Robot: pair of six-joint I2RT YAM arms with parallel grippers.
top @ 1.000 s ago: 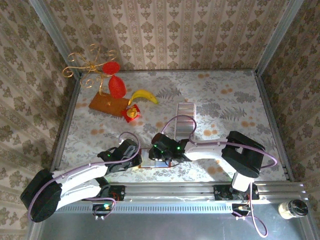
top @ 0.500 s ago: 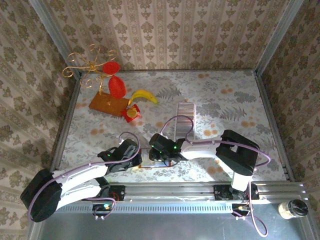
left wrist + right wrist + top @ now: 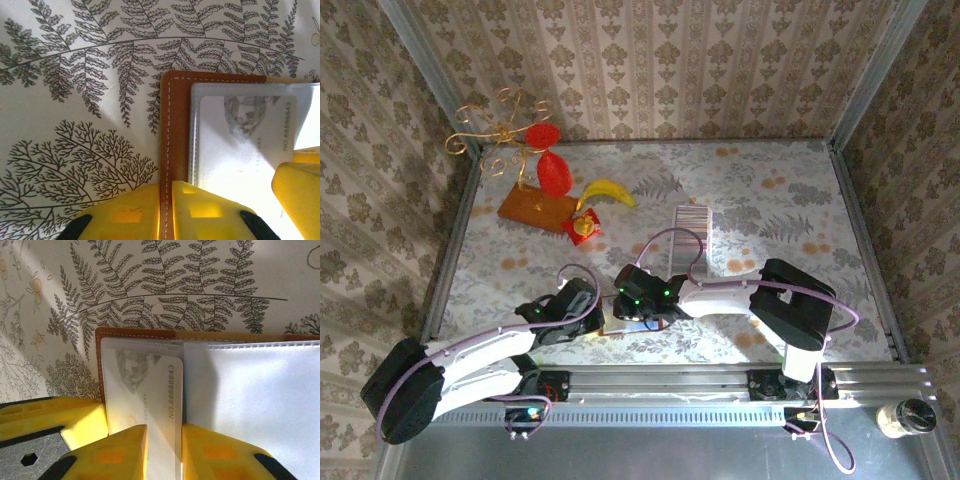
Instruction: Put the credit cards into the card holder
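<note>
- Top external: the card holder [image 3: 618, 327] lies on the fern-patterned worktop [image 3: 770, 200] close to the near edge, between the two arms' ends.
- The left gripper [image 3: 590, 318] reaches it from the left and the right gripper [image 3: 642, 318] from the right. From this height I cannot tell how their jaws stand.
- The strip of credit cards [image 3: 692, 235] lies overlapped farther back, apart from the holder.
- At the far left are a banana [image 3: 608, 190], a small red square [image 3: 584, 228], an orange-brown board [image 3: 538, 210] and a gold wire ornament [image 3: 505, 130].
- Left wrist: the left gripper [image 3: 166, 192] pinches the stitched brown leather edge of the card holder [image 3: 172, 125], one yellow finger on each side.
- The holder lies open and flat on the worktop [image 3: 75, 75]. Its clear sleeve holds a pale credit card [image 3: 240, 145] printed with a number.
- A yellow finger of the right gripper [image 3: 300, 185] comes in at the lower right.
- Right wrist: the right gripper [image 3: 165, 432] is pressed onto the near end of the credit card [image 3: 155, 390], which fills the gap between its fingers.
- The card's far end sits inside the leftmost clear pocket of the card holder [image 3: 135, 333], just below the brown rim.
- A pale inner leaf [image 3: 250, 390] of the holder lies to the right.
- A yellow finger of the left gripper [image 3: 50, 420] is at the left, against the holder's side.
</note>
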